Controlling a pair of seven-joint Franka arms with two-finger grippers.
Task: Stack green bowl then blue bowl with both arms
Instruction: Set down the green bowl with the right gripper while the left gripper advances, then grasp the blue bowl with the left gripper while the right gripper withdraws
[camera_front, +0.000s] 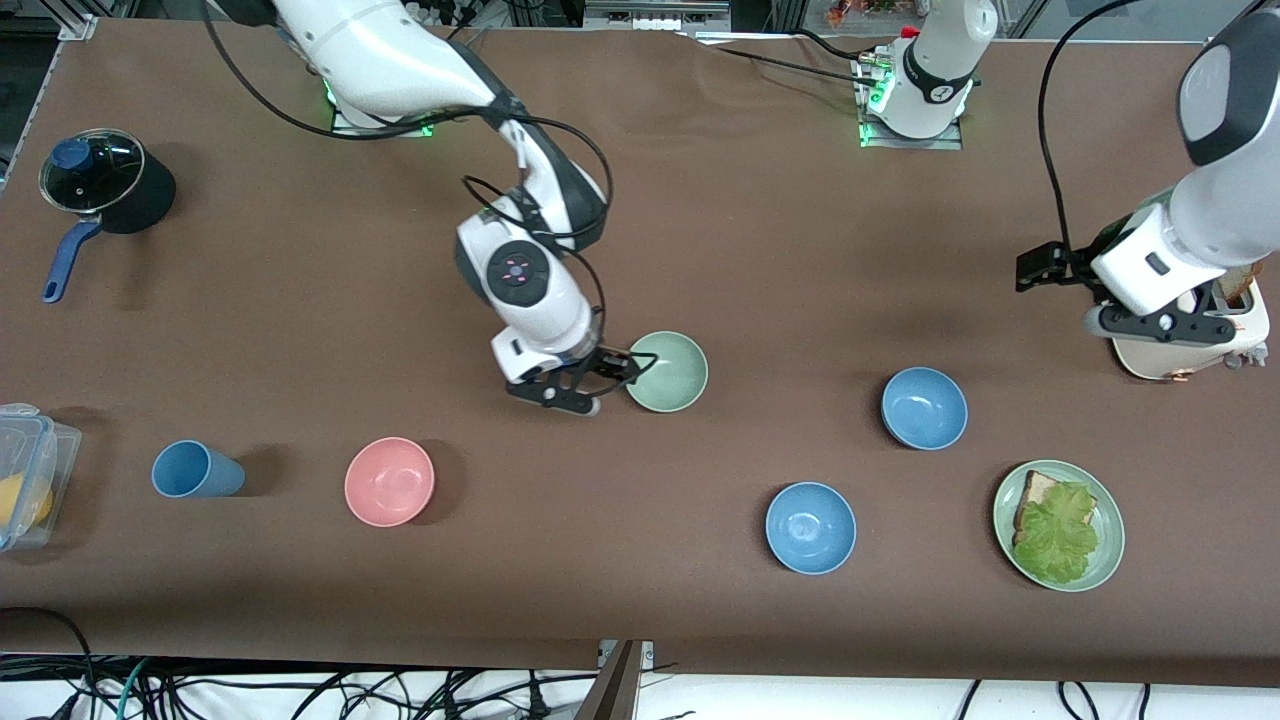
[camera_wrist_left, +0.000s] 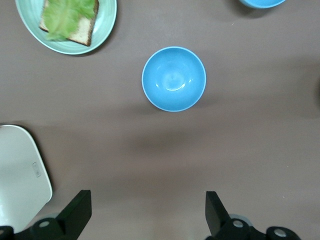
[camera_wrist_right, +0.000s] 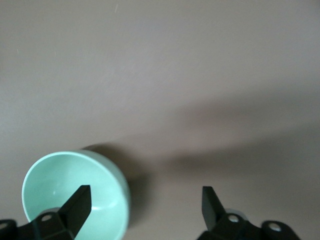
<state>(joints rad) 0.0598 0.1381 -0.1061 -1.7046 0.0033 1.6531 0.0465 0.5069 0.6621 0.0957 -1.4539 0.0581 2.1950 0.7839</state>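
A: Hovering open, the right gripper (camera_front: 598, 385) sits at the green bowl (camera_front: 667, 371), one finger over its rim; bowl pale mint, plain.
B: Left gripper (camera_wrist_left: 146, 212) spread wide, moving high above the table.

Two white jointed arms with glossy rounded shells were seen. The right arm (camera_front: 520, 270) carried a dark grey joint cap with a round disc of small pink marks, and black cables looped loosely around its wrist. The left arm (camera_front: 1190, 230) bore a dark grey oval panel on its upper link, with a black cable arching at its 10 o'clock. Green lights glowed at both bases. Black brackets with pale screw heads held the right gripper (camera_front: 610, 385) and the left gripper (camera_wrist_left: 147, 210); jaws were black and wedge-shaped.
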